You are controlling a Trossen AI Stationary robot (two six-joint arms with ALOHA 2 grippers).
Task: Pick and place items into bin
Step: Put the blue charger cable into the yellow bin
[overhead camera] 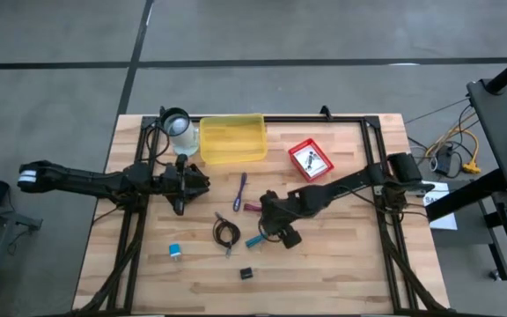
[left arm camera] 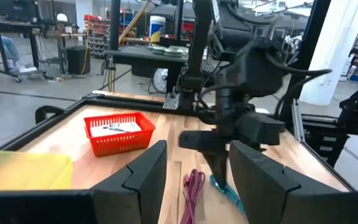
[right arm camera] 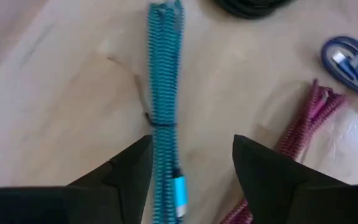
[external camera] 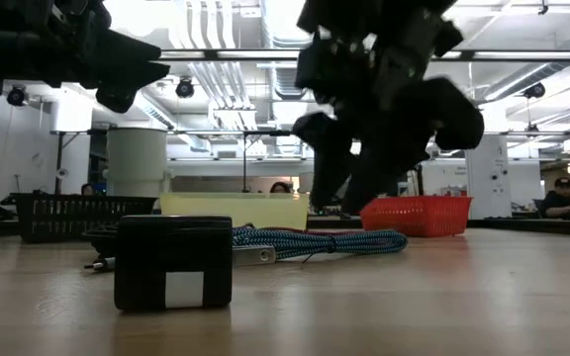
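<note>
Teal braided cable point(right arm camera: 165, 93) lies flat on the wooden surface point(overhead camera: 341, 264), with the right gripper point(right arm camera: 191, 180) just above it, jaws apart and empty. Beside it lie a maroon cable point(right arm camera: 303, 124) and a purple one point(overhead camera: 239, 191). Yellow bin point(overhead camera: 232, 139) looks empty; red basket point(overhead camera: 311, 159) holds a white card point(overhead camera: 310, 159). Left gripper point(left arm camera: 194, 180) hovers near the bin, jaws apart.

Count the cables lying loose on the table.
4: purple cable near the yellow bin, maroon cable beside it, teal cable under the right gripper, black coiled cable alongside. The arm may hide more.
</note>
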